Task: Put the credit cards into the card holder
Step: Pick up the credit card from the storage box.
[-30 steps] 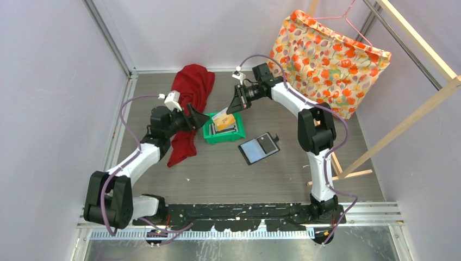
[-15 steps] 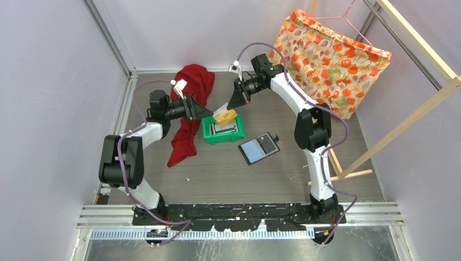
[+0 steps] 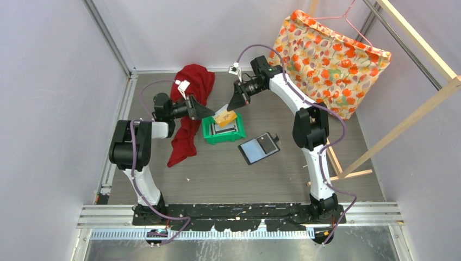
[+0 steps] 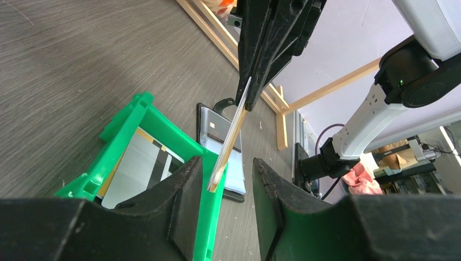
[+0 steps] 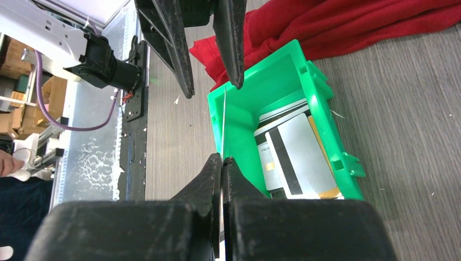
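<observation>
Orange card (image 3: pixel 226 116): held on edge in the air over the bin (image 3: pixel 223 141), clear of it; a white one may lie against it.
Right gripper (image 3: pixel 235 109): fingers pressed together on the card's upper end.
Left gripper (image 3: pixel 209 114): spread, one finger on each side of the card's lower end, apparently not touching it.
Other cards (image 5: pixel 293 152): flat in the bin, grey, white and orange.
Holder (image 3: pixel 259 148): open on the table just beside the bin; I cannot tell whether its pockets hold anything.
Progress: early, I judge. One card is lifted, none is seen entering the holder, and several are left.
Right arm: stretched far out, wrist bent back toward the bin.
Left arm: folded, forearm level, pointing at the card.
</observation>
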